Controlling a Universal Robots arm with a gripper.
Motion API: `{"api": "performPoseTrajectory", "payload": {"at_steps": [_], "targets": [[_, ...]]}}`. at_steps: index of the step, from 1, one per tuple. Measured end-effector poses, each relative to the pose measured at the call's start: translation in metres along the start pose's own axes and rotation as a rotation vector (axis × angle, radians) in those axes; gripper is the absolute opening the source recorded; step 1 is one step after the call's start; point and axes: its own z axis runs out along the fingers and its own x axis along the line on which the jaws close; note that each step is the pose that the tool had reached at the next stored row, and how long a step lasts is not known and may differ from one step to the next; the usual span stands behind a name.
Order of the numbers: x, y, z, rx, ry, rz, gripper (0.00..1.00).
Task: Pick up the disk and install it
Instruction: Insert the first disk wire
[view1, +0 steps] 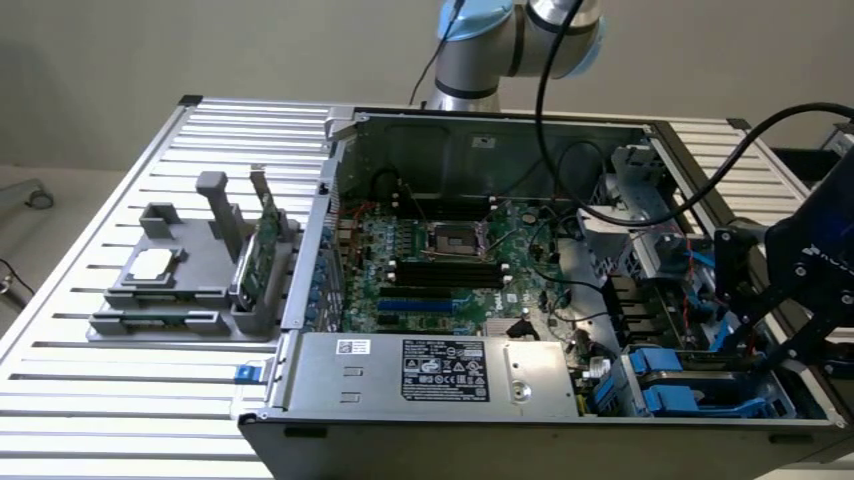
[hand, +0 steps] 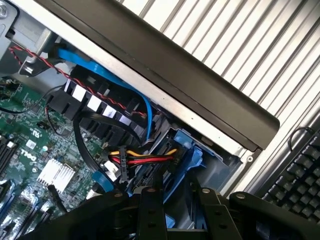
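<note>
- Where the open computer case (view1: 507, 118) sits on the slatted table (view1: 80, 400), the black claw (view1: 767, 345) hangs at its near corner, on the exterior view's right.
- The wrist view looks into that corner: the disk (hand: 186, 152), known by its blue frame, sits in the bay just beside the claw.
- The claw is apart, not clamped on it.
- That view also catches red, yellow and black wires (hand: 145, 159) by the frame, and a keyboard (hand: 295, 175) outside the case.
- The exterior view takes in a grey holder (view1: 174, 290) on the table's left side, carrying a silver chip (view1: 151, 262) and an upright green card (view1: 271, 235).
</note>
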Motion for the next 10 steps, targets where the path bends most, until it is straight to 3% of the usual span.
{"api": "performPoseTrajectory", "payload": {"at_steps": [2, 10], "targets": [[0.0000, 0.0000, 0.0002, -0.0034, 0.0069, 0.017, 0.31], [-0.0020, -0.0011, 0.0023, -0.0027, 0.0109, 0.073, 0.31]]}}
